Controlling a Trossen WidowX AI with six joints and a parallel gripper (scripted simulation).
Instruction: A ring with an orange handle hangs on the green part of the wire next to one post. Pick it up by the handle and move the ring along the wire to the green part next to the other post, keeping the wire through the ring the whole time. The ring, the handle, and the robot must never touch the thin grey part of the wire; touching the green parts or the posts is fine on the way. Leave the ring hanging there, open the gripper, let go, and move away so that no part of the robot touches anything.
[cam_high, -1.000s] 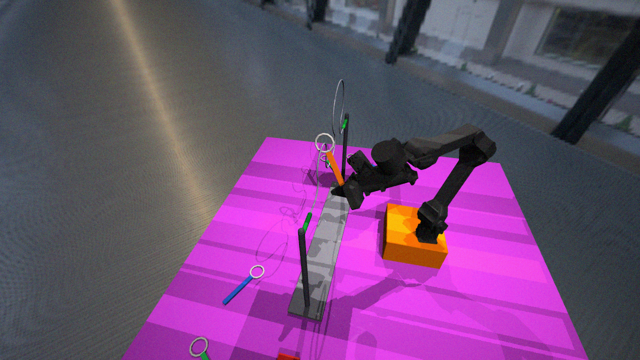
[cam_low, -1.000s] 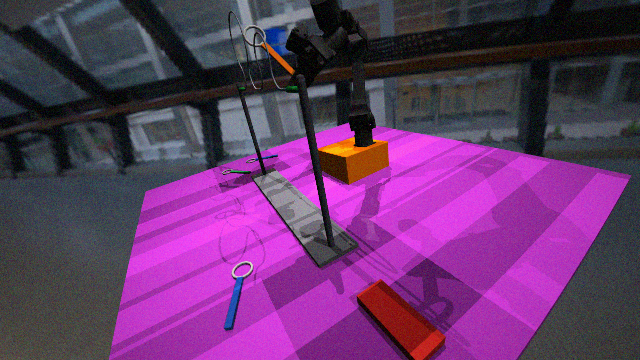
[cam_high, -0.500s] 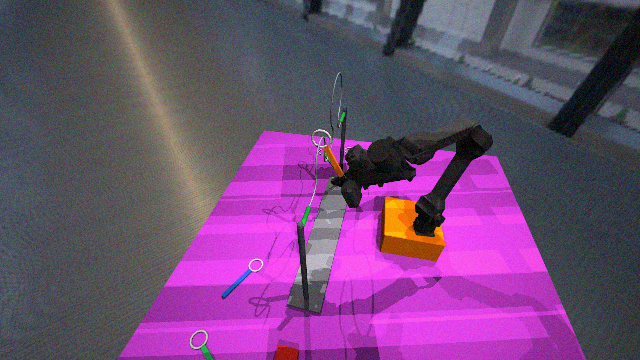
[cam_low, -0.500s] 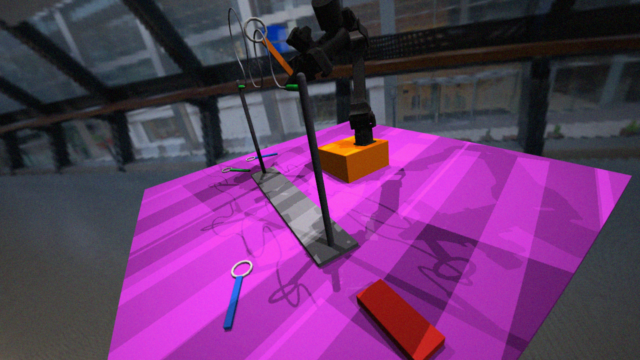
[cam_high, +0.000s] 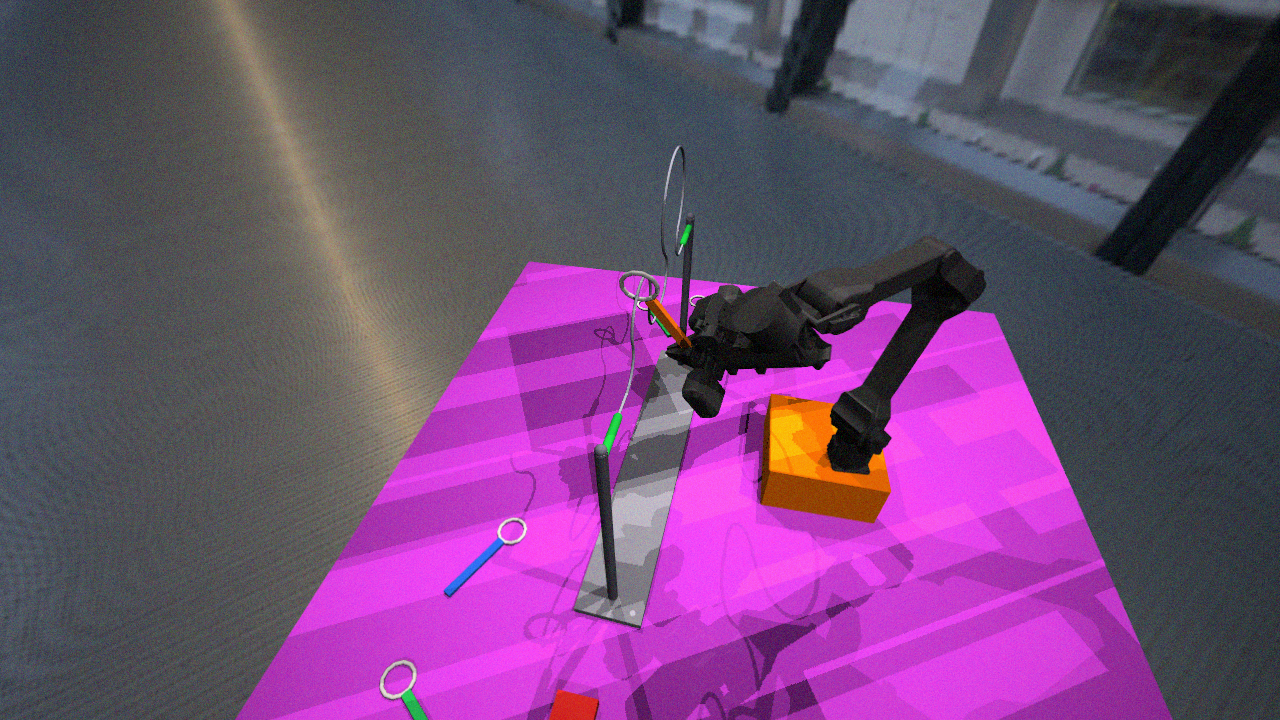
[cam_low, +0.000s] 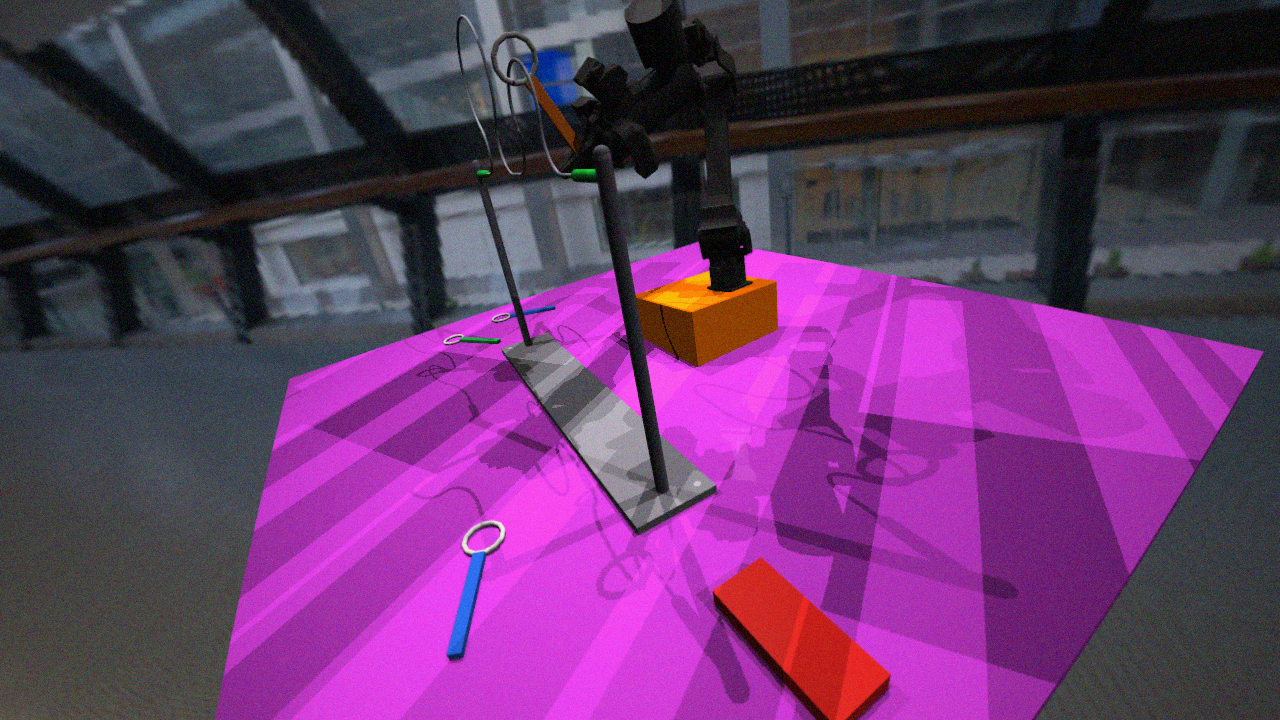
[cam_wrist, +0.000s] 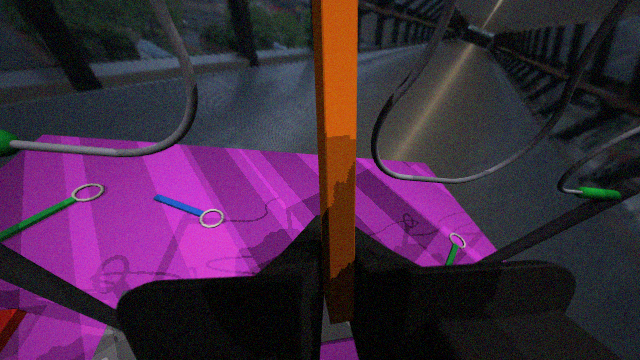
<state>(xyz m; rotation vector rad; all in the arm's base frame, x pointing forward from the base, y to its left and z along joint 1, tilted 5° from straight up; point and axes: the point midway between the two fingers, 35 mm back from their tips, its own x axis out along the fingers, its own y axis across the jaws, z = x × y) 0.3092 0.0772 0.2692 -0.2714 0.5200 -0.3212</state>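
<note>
My gripper (cam_high: 687, 349) (cam_low: 581, 146) (cam_wrist: 327, 222) is shut on the orange handle (cam_high: 667, 321) (cam_low: 553, 109) (cam_wrist: 338, 95). The handle slopes up to the pale ring (cam_high: 621, 286) (cam_low: 494, 59), which is around the top of the wire's nearer hump, high between the posts; exact clearance cannot be told. The ring is out of the wrist view. The grey wire (cam_high: 631, 351) (cam_low: 543, 136) (cam_wrist: 440, 179) runs to a green part (cam_high: 612, 432) (cam_low: 584, 175) at the near post (cam_high: 607, 537) (cam_low: 633, 322) and another green part (cam_high: 685, 234) (cam_low: 483, 172) at the far post (cam_high: 687, 268) (cam_low: 503, 259).
A grey base (cam_high: 657, 456) (cam_low: 581, 425) carries the posts. A blue-handled ring (cam_high: 472, 566) (cam_low: 466, 604) and green-handled ring (cam_high: 414, 705) lie on the magenta table, with others farther back. A red block (cam_high: 573, 707) (cam_low: 801, 635) lies near the front. The arm stands on an orange box (cam_high: 823, 492) (cam_low: 733, 324).
</note>
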